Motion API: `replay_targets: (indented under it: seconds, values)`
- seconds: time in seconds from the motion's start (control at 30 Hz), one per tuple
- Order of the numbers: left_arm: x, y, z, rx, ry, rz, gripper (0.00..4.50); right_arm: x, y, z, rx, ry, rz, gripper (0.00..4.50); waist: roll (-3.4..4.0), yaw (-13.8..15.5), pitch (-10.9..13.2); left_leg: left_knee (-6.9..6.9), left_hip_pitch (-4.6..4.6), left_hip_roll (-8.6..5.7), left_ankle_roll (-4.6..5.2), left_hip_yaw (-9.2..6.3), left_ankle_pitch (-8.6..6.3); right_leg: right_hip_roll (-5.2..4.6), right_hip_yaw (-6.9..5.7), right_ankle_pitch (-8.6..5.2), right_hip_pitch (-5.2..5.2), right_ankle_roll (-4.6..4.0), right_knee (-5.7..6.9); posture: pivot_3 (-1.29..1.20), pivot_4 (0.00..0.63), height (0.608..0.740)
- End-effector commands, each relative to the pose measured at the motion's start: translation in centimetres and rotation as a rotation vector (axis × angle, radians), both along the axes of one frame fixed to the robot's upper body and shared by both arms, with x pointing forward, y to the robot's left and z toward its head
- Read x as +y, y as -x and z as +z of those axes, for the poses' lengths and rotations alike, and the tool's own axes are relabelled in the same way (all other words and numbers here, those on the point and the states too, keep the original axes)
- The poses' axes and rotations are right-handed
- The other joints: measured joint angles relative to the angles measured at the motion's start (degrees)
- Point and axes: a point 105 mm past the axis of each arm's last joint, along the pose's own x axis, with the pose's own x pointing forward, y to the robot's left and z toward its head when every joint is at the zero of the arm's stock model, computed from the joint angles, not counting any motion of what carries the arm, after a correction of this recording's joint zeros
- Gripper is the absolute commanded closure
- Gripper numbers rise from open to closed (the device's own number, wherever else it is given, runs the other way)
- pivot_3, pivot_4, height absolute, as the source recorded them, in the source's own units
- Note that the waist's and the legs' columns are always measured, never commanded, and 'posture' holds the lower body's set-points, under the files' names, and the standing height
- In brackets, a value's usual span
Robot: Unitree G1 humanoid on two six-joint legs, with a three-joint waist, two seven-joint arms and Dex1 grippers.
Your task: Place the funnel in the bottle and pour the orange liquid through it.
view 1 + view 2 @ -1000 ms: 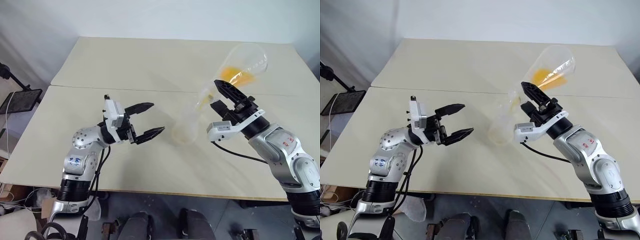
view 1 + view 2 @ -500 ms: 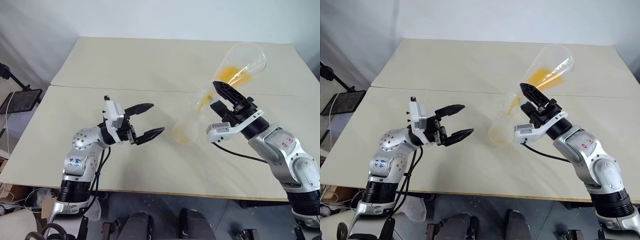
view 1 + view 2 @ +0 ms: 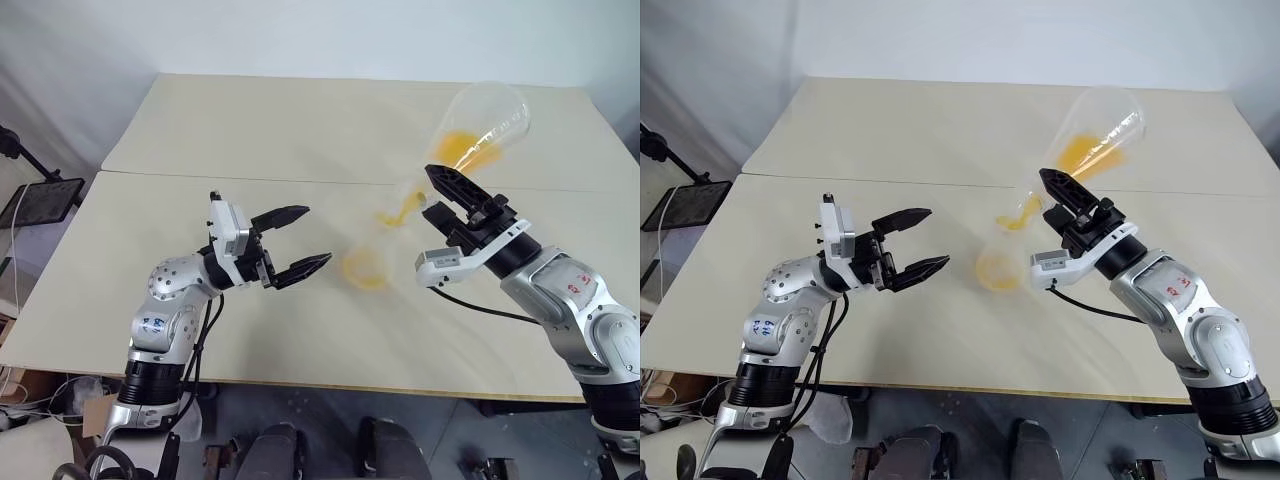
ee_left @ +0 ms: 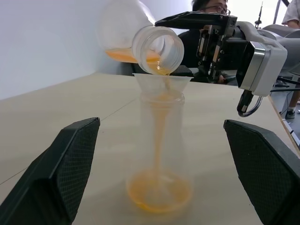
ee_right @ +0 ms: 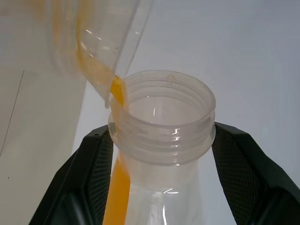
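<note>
Your pour is now under way; a second ago the orange liquid (image 4: 158, 197) sits almost wholly in the tilted flask (image 3: 480, 125) with barely a tint at the base of the bottle (image 4: 161, 154), and now a thin stream runs from the flask's lip into the funnel (image 4: 161, 83) and a bright pool has gathered at the bottle's bottom; in my judgement that means the funnel step is done and you are in the early part of the transfer, since a fair amount of orange remains in the raised body of the flask.

The funnel sits in the bottle's neck, upright, and the bottle stands on the surface (image 3: 250, 130) between the two arms; the flask's mouth hangs just above the funnel's rim, apparently not touching it.

Your right hand (image 3: 445, 195) is clamped tight on the flask's threaded neck, a finger on either side of it, and carries the flask tipped with its wide base up and away from you; it has kept its place while the tilt barely alters.

Your left hand (image 3: 300, 240) stands wide open, holds nothing and touches nothing; it waits just beside the bottle, fingers aimed at it, and has not shifted over the last second.
</note>
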Motion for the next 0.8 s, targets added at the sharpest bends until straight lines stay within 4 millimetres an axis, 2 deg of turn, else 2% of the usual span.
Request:
replay_targets:
  seconds: [0.03,0.8]
  values:
    - [-0.29,0.69,0.81,-0.042,0.016,-0.015,0.00,-0.30,0.45,2.40,-0.092,-0.013,0.001,1.74,0.00,0.0,0.0,0.00,0.00,0.00,0.00,0.00,0.00,0.00,0.00,0.00,0.00,0.00,-0.01,0.00,0.150,0.740]
    - [-0.49,0.61,0.75,-0.040,0.027,-0.013,0.00,-0.12,0.37,3.29,-0.143,-0.007,-0.001,1.74,0.00,0.0,0.0,0.00,0.00,0.00,0.00,0.00,0.00,0.00,0.00,0.00,0.00,0.00,-0.01,0.00,0.150,0.740]
